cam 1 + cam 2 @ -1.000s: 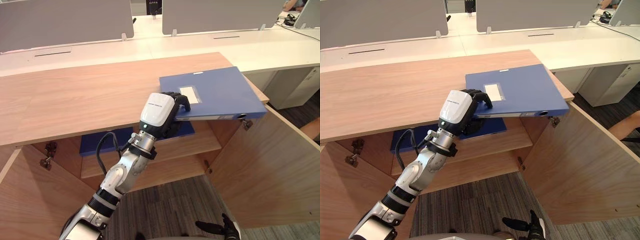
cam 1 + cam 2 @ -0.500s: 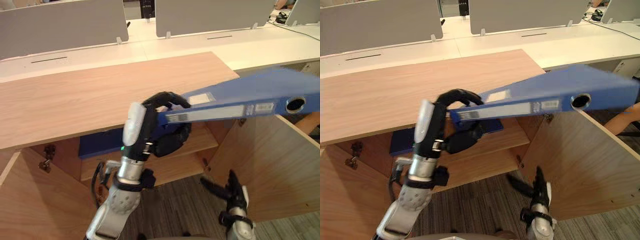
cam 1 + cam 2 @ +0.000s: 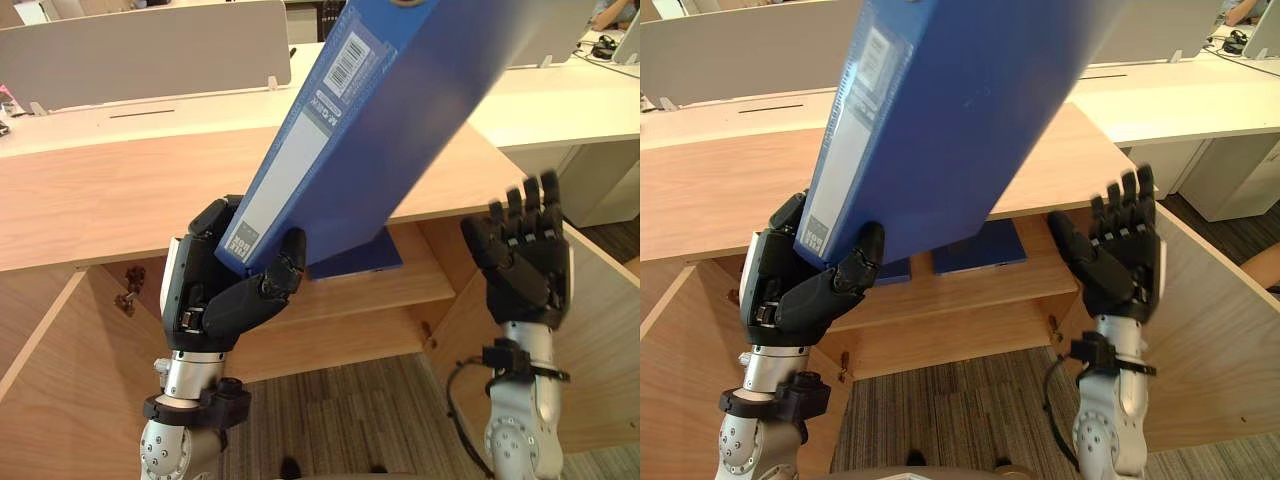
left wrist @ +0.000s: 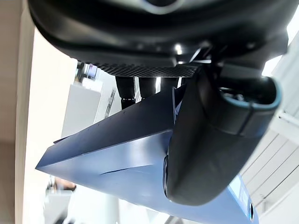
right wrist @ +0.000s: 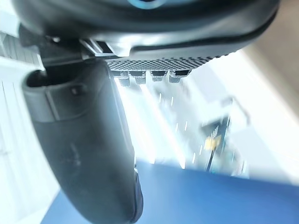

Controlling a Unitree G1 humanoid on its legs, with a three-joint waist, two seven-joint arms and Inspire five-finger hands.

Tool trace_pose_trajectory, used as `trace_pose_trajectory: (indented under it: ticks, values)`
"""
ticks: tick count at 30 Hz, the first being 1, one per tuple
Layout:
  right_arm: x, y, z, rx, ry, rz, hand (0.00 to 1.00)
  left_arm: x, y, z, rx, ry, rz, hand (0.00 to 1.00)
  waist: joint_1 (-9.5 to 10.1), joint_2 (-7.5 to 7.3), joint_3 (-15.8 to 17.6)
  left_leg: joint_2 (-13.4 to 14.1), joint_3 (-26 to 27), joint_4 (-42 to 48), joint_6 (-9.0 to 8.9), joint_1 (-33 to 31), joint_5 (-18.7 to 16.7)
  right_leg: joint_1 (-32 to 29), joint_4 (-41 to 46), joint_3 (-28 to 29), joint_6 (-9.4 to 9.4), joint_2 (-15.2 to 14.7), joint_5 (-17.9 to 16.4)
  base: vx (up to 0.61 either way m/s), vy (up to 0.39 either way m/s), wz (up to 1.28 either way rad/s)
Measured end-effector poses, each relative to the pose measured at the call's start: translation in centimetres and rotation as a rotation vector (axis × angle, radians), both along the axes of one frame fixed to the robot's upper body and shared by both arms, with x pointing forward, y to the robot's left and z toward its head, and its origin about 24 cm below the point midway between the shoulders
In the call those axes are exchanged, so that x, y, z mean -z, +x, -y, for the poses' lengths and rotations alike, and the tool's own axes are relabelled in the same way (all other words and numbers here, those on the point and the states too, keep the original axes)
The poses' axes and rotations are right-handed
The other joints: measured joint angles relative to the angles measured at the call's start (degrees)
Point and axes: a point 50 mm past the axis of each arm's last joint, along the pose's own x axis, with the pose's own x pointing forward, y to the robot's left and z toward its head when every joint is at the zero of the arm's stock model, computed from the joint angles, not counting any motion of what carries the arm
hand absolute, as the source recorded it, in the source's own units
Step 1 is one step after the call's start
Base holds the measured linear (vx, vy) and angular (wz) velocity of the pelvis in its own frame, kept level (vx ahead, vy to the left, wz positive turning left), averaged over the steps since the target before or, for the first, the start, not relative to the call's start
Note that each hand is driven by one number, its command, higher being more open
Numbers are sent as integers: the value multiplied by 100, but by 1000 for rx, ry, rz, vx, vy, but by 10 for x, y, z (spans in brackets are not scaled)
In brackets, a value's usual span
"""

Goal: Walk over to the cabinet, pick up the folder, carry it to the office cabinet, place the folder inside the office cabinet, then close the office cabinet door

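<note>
Now, from my seat, working across from the left: the cabinet's left door (image 3: 40, 380) stands swung open, with its wooden top (image 3: 100, 205) running across the middle and a white tabletop (image 3: 150, 110) with a grey divider (image 3: 150, 50) behind it. My left hand (image 3: 215, 295) is up in front of the open cabinet. Its fingers (image 3: 215, 215) are curled round behind the low end of the blue folder (image 3: 390, 120), and the thumb (image 3: 270, 285) presses across the front cover just by the spine label. In the left wrist view the same clamp shows from close up, the thumb (image 4: 210, 140) lying flat on the blue cover (image 4: 117, 149), so I read that as a firm hold.

The folder is off every surface, carried by that one hand alone. It leans steeply, low end in the hand and the rest rising up and to the right until it leaves the head views at the top, spine towards me. Below it, inside the cabinet, another blue folder (image 3: 980, 245) lies flat on the upper shelf (image 3: 420, 285), and striped carpet (image 3: 340, 420) shows underneath.

Further right, my right hand (image 3: 525, 265) stands upright with its palm towards the camera, fingers straight and slightly spread, gripping nothing. A gap separates it from the folder's right edge in the head views. Behind it is the open right door (image 3: 600, 340).
</note>
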Motion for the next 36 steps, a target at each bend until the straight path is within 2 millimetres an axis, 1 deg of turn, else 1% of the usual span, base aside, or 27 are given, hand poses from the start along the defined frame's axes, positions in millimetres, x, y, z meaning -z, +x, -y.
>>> trace_pose_trajectory:
  ticks: [1, 3, 4, 6, 9, 10, 13, 15, 18, 20, 21, 22, 25, 27, 29, 31, 32, 35, 36]
  values:
    - [-6, 4, -7, -53, -3, 33, 100, 1, 0, 2, 36, -24, -7, 0, 55, -4, -2, -5, -11, 0, 1, 1, 1, 9, 3, -15, 1, -6, 0, 5, 10, 6]
    - [-13, 9, -15, -105, -22, 67, 100, 3, 1, 4, 90, -63, -21, 0, 131, -7, -4, -13, -42, -2, 9, 5, 8, 28, 9, -52, 1, -16, 0, -10, 7, 12]
    - [-16, 11, -20, -135, -37, 85, 100, 5, 1, 4, 111, -79, -29, 0, 134, -7, -4, -23, -95, -4, 20, 6, 21, 50, 14, -91, 1, -22, 0, -25, 4, 17]
    - [-19, 16, -27, -181, -56, 103, 100, 7, 2, 3, 132, -105, -44, 0, 138, -7, -5, -27, -126, -5, 31, 18, 33, 60, 36, -115, 1, -24, -2, -45, 7, 9]
    - [-15, 24, -32, -220, -75, 78, 100, 14, 4, 1, 146, -146, -79, 0, 149, -5, -12, -31, -149, -8, 12, 47, 26, 85, 68, -148, 3, -26, -14, -73, 11, 5]
    - [-11, 26, -32, -227, -82, 60, 0, 17, 5, 1, 150, -154, -94, 0, 160, -7, -14, -31, -160, -8, 3, 45, 42, 63, 90, -169, 2, -26, -35, -98, 15, 8]
    - [1, 30, -34, -268, -79, 5, 0, 23, 6, -1, 156, -167, -129, 0, 224, -9, -36, -21, -173, -9, -16, 41, 80, 49, 102, -195, -47, -22, -102, -70, 10, 4]
    - [6, 31, -35, -289, -85, -20, 0, 24, 6, -2, 157, -173, -140, 0, 255, -14, -41, -16, -185, -9, -21, 32, 101, 49, 91, -212, -46, -19, -102, -30, 2, 4]
    - [10, 35, -40, -332, -91, -41, 0, 26, 4, -5, 140, -175, -147, 0, 277, -30, -91, -16, -222, -9, -11, 2, 126, 49, 69, -253, -67, -17, -80, -10, 2, 7]
    - [8, 36, -41, -351, -80, -36, 0, 27, 4, -7, 140, -203, -155, 0, 289, -50, -162, -16, -251, -8, -10, -26, 131, 51, 35, -284, -80, -16, -34, 14, -1, 7]
    - [8, 37, -43, -367, -72, -27, 0, 27, 4, -8, 135, -213, -153, 100, 309, -63, -196, -15, -253, -8, -4, -33, 135, 53, 19, -286, -73, -13, -21, 30, -4, 3]
    - [7, 36, -46, -390, -64, -18, 0, 26, 5, -9, 127, -235, -148, 100, 333, -89, -241, -11, -255, -8, 16, -35, 149, 54, 15, -287, -36, -9, 4, 38, -8, 0]
    - [7, 36, -51, -396, -35, -11, 0, 25, 5, -12, 107, -253, -132, 100, 394, -156, -300, -5, -289, -8, 4, -35, 168, 80, 17, -315, -44, 1, 10, 23, -10, 4]
    - [4, 34, -55, -400, -39, 9, 0, 27, 6, -15, 78, -255, -134, 100, 410, -157, -301, -7, -308, -8, 0, -35, 171, 88, 17, -336, -44, 1, 9, -6, -5, 7]
    - [3, 34, -58, -386, -47, 12, 0, 31, 7, -20, 27, -222, -139, 100, 425, -160, -299, -1, -319, -8, -10, -38, 165, 94, 18, -352, -54, 8, 0, -18, -3, 5]
    - [-6, 31, -61, -371, -73, 50, 0, 38, 7, -38, -99, -193, -156, 100, 424, -158, -297, 12, -323, -9, -38, -60, 146, 83, 17, -370, -88, 21, -23, -30, -3, 4]
    - [-8, 31, -62, -360, -91, 61, 0, 40, 6, -43, -138, -176, -160, 100, 425, -160, -296, 15, -325, -9, -38, -60, 146, 83, 15, -373, -91, 25, -28, -30, -5, 3]
    - [-18, 27, -59, -282, -207, 101, 0, 54, 1, -74, -357, -104, -196, 100, 441, -159, -295, 24, -384, -9, -45, -72, 150, 86, 8, -407, -81, 39, -95, -16, -10, 5]
    - [-19, 27, -59, -274, -212, 101, 0, 56, 0, -77, -379, -105, -202, 100, 441, -159, -295, 24, -392, -9, -46, -74, 150, 87, 8, -410, -81, 40, -96, -5, -10, 6]
